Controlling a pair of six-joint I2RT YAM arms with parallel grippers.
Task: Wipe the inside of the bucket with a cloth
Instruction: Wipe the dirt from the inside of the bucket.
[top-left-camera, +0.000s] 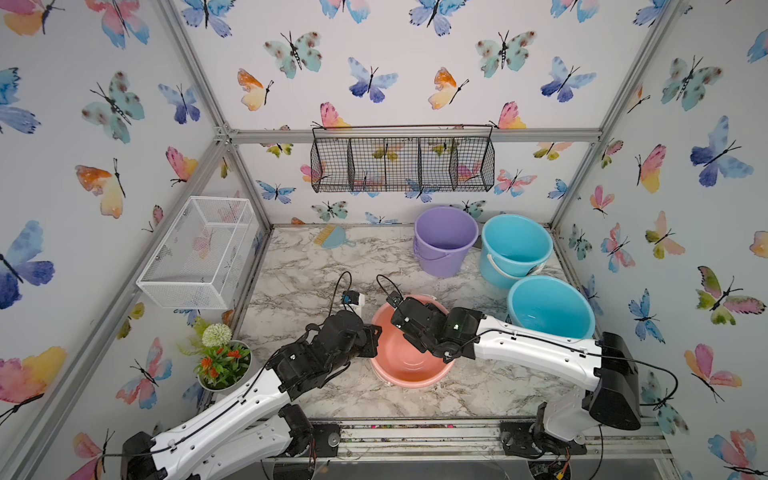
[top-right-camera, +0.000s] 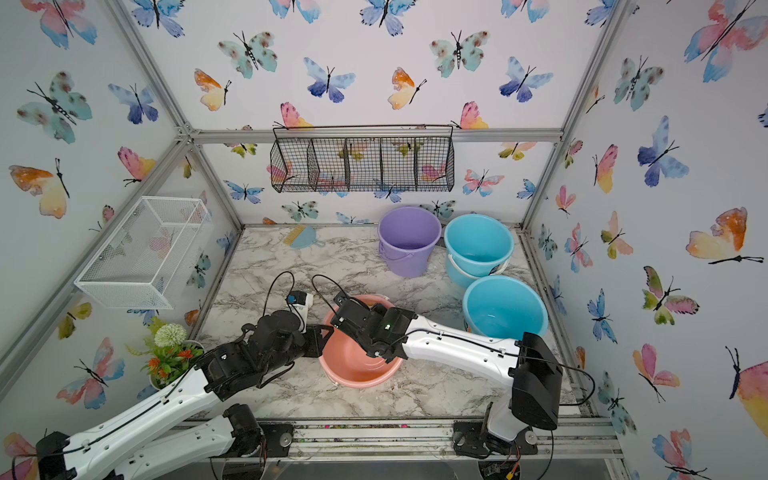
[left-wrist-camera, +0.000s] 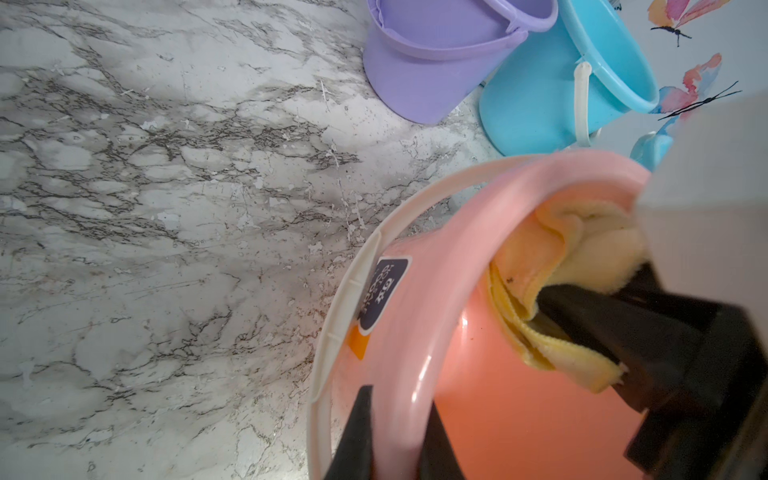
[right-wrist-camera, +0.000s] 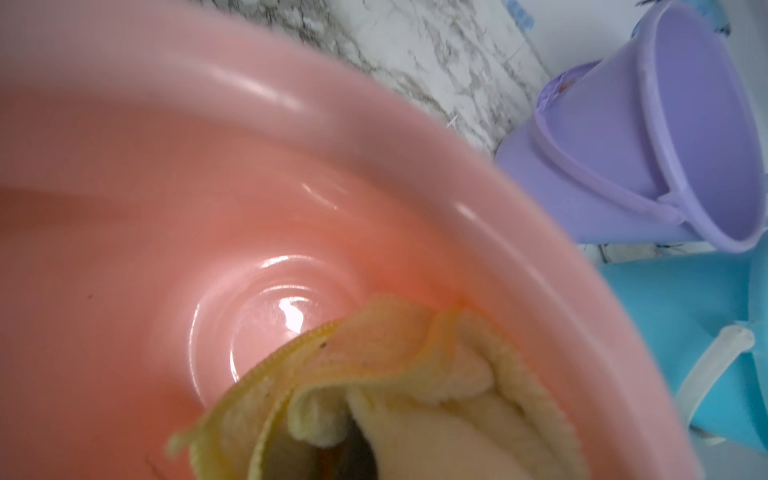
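The pink bucket (top-left-camera: 411, 380) (top-right-camera: 361, 376) stands at the front middle of the marble table. My left gripper (top-left-camera: 374, 336) (left-wrist-camera: 397, 409) is shut on its left rim (left-wrist-camera: 415, 332), one finger outside the wall and one inside. The right gripper (left-wrist-camera: 552, 307) (right-wrist-camera: 349, 453) reaches down inside the bucket (right-wrist-camera: 208, 208) and is shut on the pale yellow cloth (left-wrist-camera: 552, 249) (right-wrist-camera: 415, 365). The bunched cloth lies against the inner wall on the far right side. In both top views the right wrist (top-left-camera: 428, 328) hides the cloth.
A purple bucket (top-left-camera: 446, 241) and two blue buckets (top-left-camera: 515, 249) (top-left-camera: 550, 307) stand at the back right, close to the pink one. A potted plant (top-left-camera: 222, 361) is at the front left. A white mesh basket (top-left-camera: 195, 253) and a black wire basket (top-left-camera: 403, 160) hang on the walls.
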